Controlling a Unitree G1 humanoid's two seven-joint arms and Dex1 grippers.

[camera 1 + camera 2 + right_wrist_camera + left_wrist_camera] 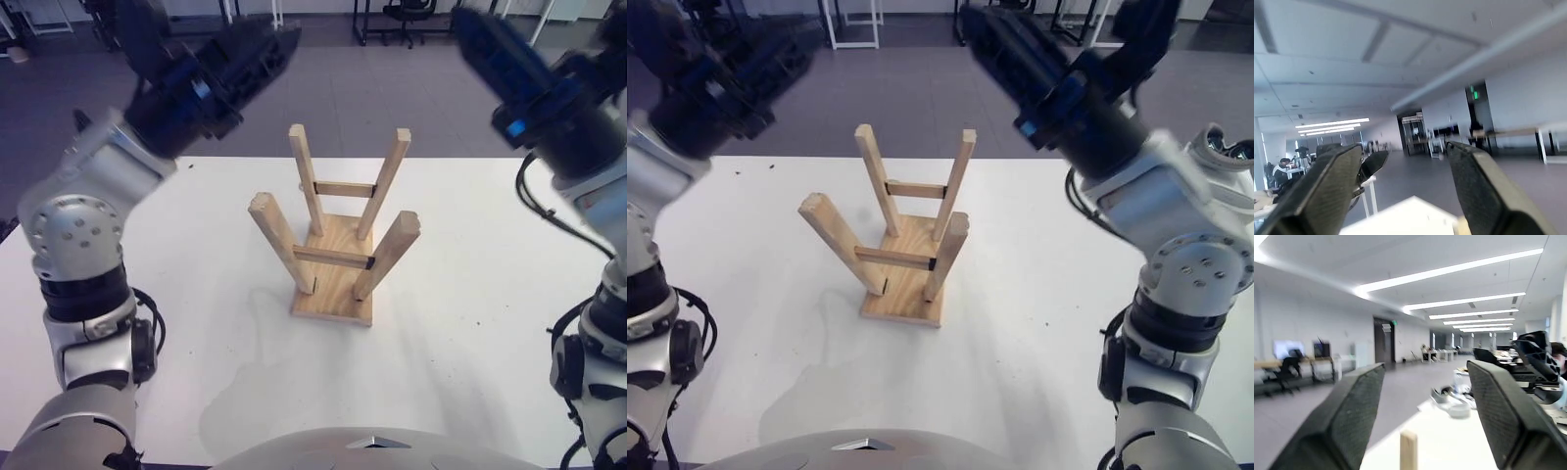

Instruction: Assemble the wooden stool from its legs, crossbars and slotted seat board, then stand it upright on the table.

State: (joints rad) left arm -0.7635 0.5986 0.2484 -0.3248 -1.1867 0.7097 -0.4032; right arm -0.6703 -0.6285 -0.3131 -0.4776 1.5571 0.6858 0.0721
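Standing upside down near middle of white table (470, 323), wooden stool (333, 257) rested on slotted seat board (343, 308), four legs (279, 240) pointing up, splayed, joined in pairs by two crossbars (345, 189). Left gripper (1425, 367) hovered raised above table's far left, fingers spread, empty. Right gripper (1405, 147) was raised to stool's right, fingers likewise apart, holding nothing; both well apart from stool

Pale wooden stool (333, 257), assembled, upside down near the middle of the table (480, 304), seat board (331, 305) flat, four legs (279, 240) splayed upward (a crossbar (345, 189) joining each pair).
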